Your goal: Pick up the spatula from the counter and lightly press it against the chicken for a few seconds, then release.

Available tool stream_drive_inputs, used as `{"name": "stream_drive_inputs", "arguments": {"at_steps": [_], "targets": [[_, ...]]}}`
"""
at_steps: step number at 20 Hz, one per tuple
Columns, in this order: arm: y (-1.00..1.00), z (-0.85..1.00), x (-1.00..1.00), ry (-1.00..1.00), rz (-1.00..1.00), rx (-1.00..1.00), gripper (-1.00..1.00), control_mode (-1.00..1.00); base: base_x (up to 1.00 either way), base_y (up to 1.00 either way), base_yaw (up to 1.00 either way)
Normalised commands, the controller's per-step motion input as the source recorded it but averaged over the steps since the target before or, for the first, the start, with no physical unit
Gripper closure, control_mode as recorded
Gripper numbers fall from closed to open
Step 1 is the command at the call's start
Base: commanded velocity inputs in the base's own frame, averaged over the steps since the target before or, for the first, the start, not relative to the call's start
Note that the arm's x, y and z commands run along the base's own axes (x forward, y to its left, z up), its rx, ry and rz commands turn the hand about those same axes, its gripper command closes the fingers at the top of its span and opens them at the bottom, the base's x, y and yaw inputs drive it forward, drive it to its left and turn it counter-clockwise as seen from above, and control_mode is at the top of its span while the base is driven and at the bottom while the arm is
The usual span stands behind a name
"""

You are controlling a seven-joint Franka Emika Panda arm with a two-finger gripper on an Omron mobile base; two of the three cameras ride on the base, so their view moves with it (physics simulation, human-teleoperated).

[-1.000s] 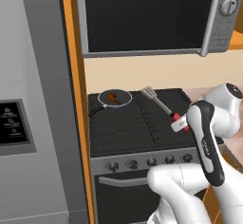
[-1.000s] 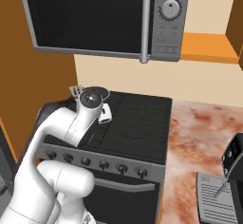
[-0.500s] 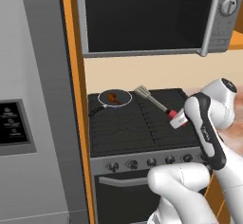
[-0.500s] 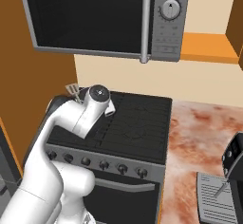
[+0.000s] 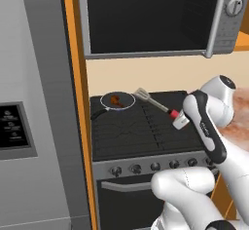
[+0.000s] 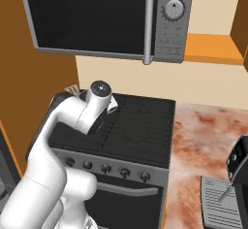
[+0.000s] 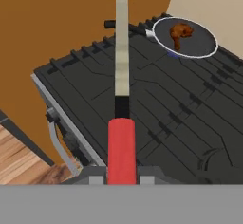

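Observation:
My gripper (image 5: 179, 120) is shut on the red handle (image 5: 173, 113) of the spatula and holds it above the stove top. Its pale shaft runs left to the slotted head (image 5: 142, 94), which hovers just right of the pan (image 5: 127, 104). The brown chicken piece (image 5: 115, 99) lies in that pan on the back left burner. In the hand view the spatula (image 7: 121, 80) points straight away from the gripper (image 7: 121, 176), with the pan (image 7: 203, 45) and chicken (image 7: 180, 32) to the upper right of the shaft. From the right, my arm hides the grip, and the spatula head (image 6: 72, 90) peeks out beside it.
The black stove (image 5: 131, 134) has a row of knobs (image 5: 155, 166) along its front. A microwave (image 5: 151, 17) hangs low above it. A grey fridge (image 5: 34, 117) and an orange panel (image 5: 75, 78) stand to the left. The marble counter (image 6: 203, 145) to the right carries a dark appliance (image 6: 240, 162).
My gripper has carried the spatula left across the stove, so its head has come closer to the pan. The grip has stayed shut.

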Motion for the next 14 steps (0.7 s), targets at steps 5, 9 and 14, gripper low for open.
{"name": "stream_drive_inputs", "arguments": {"at_steps": [5, 9, 14], "targets": [[0.00, -0.02, 0.19, -0.05, 0.08, -0.02, 1.00, -1.00, 0.00, 0.00, 0.00], [0.00, 0.00, 0.20, -0.04, 0.07, -0.04, 1.00, -1.00, 0.00, 0.00, 0.00], [0.00, -0.09, 0.27, -0.01, 0.06, -0.03, 1.00, -1.00, 0.00, 0.00, 0.00]]}}
